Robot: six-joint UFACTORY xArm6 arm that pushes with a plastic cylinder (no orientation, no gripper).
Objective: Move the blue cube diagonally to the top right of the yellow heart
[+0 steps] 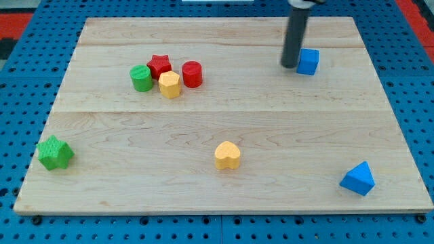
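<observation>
**Board inventory: blue cube at the view's top right, tip beside it**

1. Blue cube (308,61): you will find it near the view's top right of the wooden board (224,125), well apart from the yellow heart.
2. My tip (289,66): the dark rod stands upright just left of the blue cube; it looks to be touching the cube's left face, though you cannot be sure from this angle. The rod has no jaws and holds nothing.
3. Yellow heart (228,155): low in the middle of the board, alone, down and to the left of the cube.
4. Cluster at the view's upper left: red star (159,65), green cylinder (141,78) to its left, yellow hexagonal block (169,85) below it, red cylinder (192,74) to its right, all close together.
5. Green star-like block (55,152): near the left edge, low.
6. Blue triangular block (358,179): lower right corner.
7. Blue pegboard (20,81): surrounds the board.

Markings: you will read no labels or writing on any item.
</observation>
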